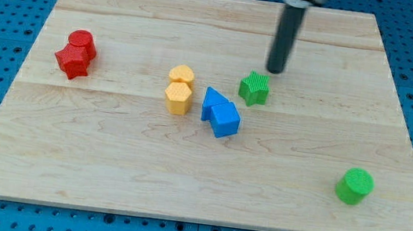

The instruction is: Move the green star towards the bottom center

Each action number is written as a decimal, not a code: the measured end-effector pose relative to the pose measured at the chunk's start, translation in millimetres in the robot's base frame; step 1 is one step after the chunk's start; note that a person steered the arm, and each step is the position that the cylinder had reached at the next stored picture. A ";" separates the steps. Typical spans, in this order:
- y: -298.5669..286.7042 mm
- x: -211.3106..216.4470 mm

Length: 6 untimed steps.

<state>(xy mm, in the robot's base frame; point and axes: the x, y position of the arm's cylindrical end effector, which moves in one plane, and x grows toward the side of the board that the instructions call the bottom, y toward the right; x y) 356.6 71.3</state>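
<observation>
My tip [275, 70] rests on the wooden surface [105, 166]; the rod carries no hand, so nothing spreads or pinches. Green star [255, 88]: just below-left of tip, near but apart. Two blue blocks [220, 113], touching, lower-left of tip beyond the star. Two yellow blocks [180, 88], touching, further left. Red cylinder and red star [77, 54], touching, far left of tip. Green cylinder [354, 186], well apart, lower-right of tip.
</observation>
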 end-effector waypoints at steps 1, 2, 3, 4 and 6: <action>1.3 32.2; 20.5 58.3; -12.5 49.3; -16.2 26.0; -32.0 72.8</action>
